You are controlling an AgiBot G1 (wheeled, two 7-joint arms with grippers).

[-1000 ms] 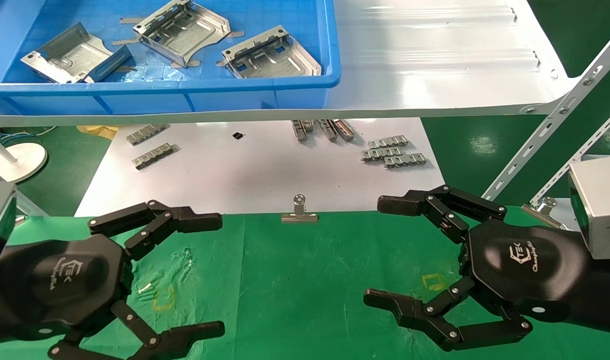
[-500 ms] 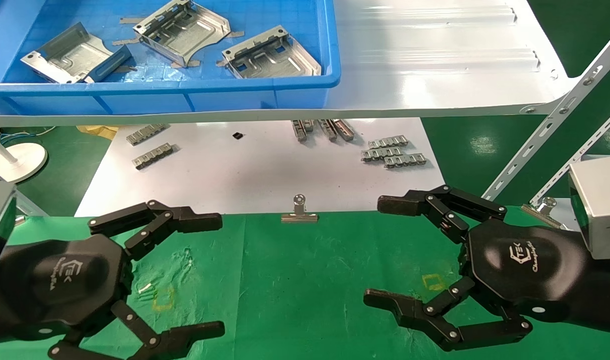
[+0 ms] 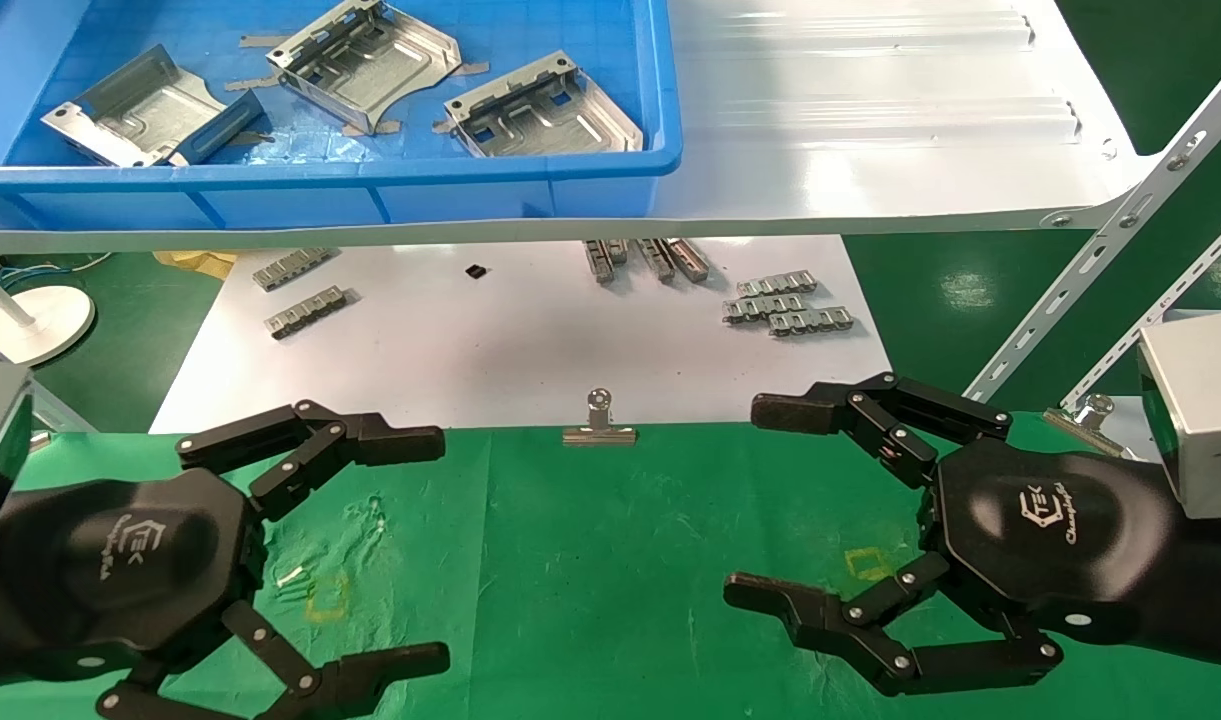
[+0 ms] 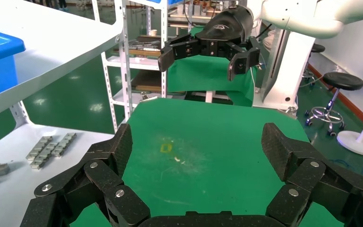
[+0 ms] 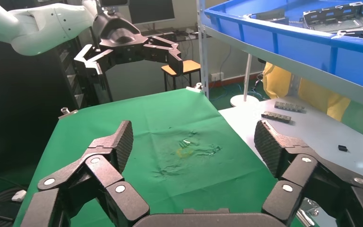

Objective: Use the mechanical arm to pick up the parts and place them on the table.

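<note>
Three silver stamped parts [image 3: 140, 105] [image 3: 365, 60] [image 3: 542, 108] lie in a blue bin [image 3: 370, 175] on the white shelf, far from both hands. All three also show in the right wrist view [image 5: 340, 14]. My left gripper [image 3: 432, 550] is open and empty, high over the green cloth table [image 3: 610, 560] at the near left. Its own view [image 4: 198, 146] shows only bare cloth and a yellow square mark between the fingers. My right gripper [image 3: 752, 500] is open and empty at the near right, also over bare cloth [image 5: 194, 142].
A silver binder clip [image 3: 599, 428] sits on the cloth's far edge. Grey link strips [image 3: 788, 305] [image 3: 300, 290] lie on the white sheet [image 3: 510, 370] under the glossy shelf [image 3: 870, 130]. Slotted metal struts [image 3: 1110, 240] slant at the right. A white round base [image 3: 35, 320] stands at the far left.
My right gripper has closed very slightly. The left gripper and the parts have not moved.
</note>
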